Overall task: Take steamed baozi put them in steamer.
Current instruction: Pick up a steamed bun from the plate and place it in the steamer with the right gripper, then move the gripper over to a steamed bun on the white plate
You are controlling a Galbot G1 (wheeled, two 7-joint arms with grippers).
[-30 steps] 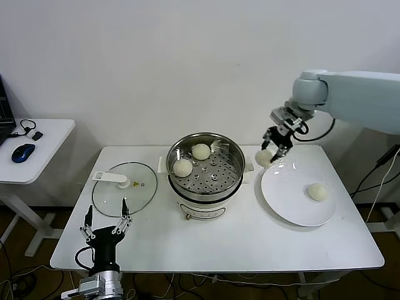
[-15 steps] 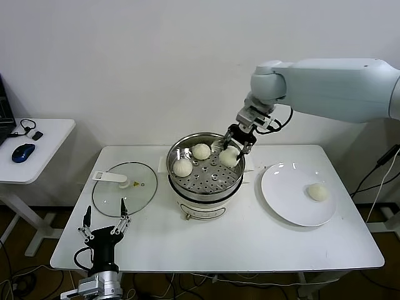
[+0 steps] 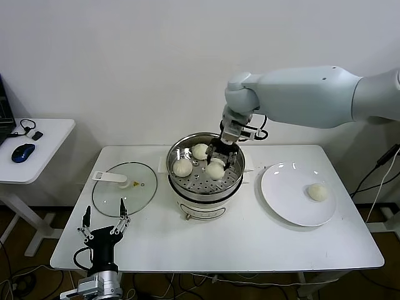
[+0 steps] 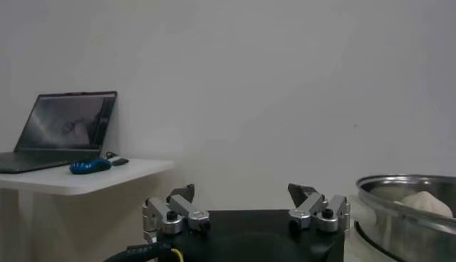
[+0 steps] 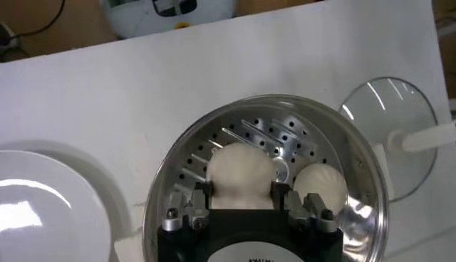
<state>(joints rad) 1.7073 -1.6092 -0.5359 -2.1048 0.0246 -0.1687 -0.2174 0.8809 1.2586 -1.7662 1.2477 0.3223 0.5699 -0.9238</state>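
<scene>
The shiny steel steamer [image 3: 205,177] stood mid-table with two cream-white baozi [image 3: 182,167] on its perforated tray. A third baozi [image 3: 215,170] hung clamped just above the tray; a fourth [image 3: 317,192] lay apart.

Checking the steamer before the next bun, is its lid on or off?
Off. The glass lid lies flat on the table beside the open steamer.

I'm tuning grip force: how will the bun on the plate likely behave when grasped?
The baozi on the plate looks soft and domed, so it probably dents under firm pinching. Being round, it may roll if nudged. The right gripper holds a similar bun without visibly crushing it.
</scene>
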